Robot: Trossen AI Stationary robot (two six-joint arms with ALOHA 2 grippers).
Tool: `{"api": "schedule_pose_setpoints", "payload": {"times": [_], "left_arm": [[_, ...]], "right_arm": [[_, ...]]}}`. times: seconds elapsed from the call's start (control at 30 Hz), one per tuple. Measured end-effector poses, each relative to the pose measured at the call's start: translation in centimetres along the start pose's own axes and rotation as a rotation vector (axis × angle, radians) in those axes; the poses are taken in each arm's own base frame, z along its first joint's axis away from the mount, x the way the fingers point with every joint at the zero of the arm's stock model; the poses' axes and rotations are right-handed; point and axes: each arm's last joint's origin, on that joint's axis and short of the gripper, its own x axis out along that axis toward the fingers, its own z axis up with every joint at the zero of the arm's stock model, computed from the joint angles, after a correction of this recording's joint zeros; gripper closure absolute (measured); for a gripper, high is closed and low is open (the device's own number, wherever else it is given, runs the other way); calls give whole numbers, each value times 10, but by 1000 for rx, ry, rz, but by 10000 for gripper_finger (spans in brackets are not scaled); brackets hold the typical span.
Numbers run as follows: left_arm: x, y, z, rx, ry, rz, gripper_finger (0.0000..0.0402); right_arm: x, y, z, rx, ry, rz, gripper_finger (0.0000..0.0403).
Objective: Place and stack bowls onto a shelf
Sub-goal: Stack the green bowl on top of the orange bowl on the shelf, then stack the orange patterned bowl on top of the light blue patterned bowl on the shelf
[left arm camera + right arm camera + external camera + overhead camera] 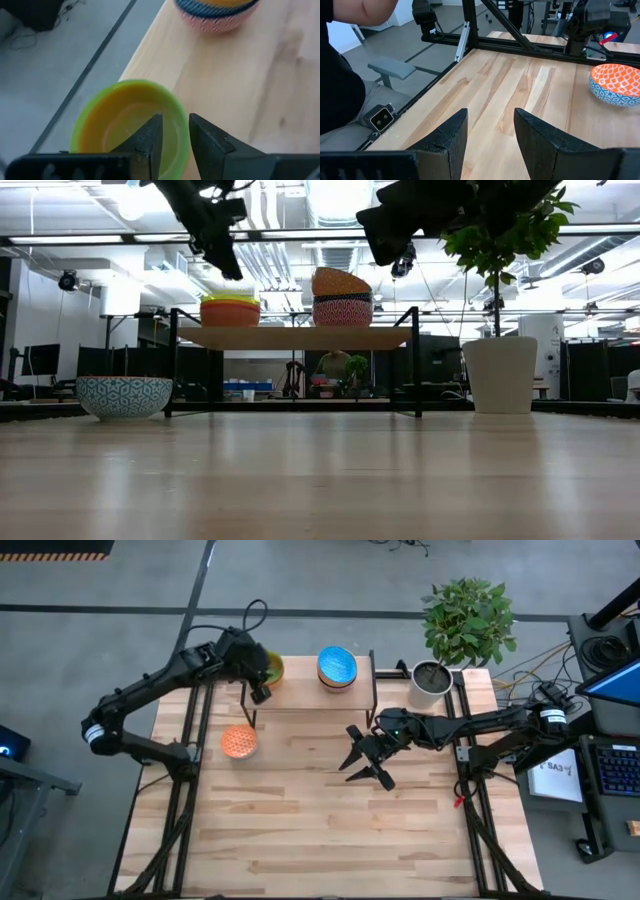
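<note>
The shelf [300,338] stands at the table's far side on thin black legs. On its left end sits a nested stack of bowls [230,310], the top one yellow inside a green rim [127,127] [272,668]. A second stack [337,668] [342,300], red-patterned below with a blue rim, stands on the shelf's right half. A blue-and-white patterned bowl, orange inside [238,742] [123,395] [616,85], rests on the table left of the shelf. My left gripper [175,137] [262,687] hovers over the green rim, partly open. My right gripper [365,757] [490,132] is open above the table's middle.
A white pot with a leafy plant [432,682] [498,373] stands at the table's far right, beside the shelf. Black frame rails run along both table sides [190,740]. A person's sleeve [340,75] shows beyond the table's edge. Bare wood lies toward the near edge [320,830].
</note>
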Motion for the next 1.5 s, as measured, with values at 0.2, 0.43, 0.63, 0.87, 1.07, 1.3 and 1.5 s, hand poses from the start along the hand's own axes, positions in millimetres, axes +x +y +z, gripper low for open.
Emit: {"api": "schedule_pose_setpoints", "payload": {"times": [0.2, 0.43, 0.63, 0.87, 1.07, 1.3, 1.5], "left_arm": [[-15, -1, -3, -39, -53, -40, 323], [-7, -23, -28, -148, -8, -186, 329], [-5, -73, -44, -243, 80, -327, 331], [-19, -127, -59, -320, 294, -370, 332], [-13, -140, -79, -456, 510, -91, 331], [12, -153, -83, -457, 617, -9, 306], [38, -165, -89, -398, 707, 61, 257]], "right_arm": [[0, 0, 0, -10, 2, 0, 252], [0, 0, -1, -7, 7, 0, 252], [0, 0, -1, -16, 7, 0, 252], [0, 0, -1, -19, 6, 0, 252], [0, 0, -1, -19, 7, 0, 252], [0, 0, -1, -12, 7, 1, 252], [0, 0, -2, -5, 18, 2, 252]]}}
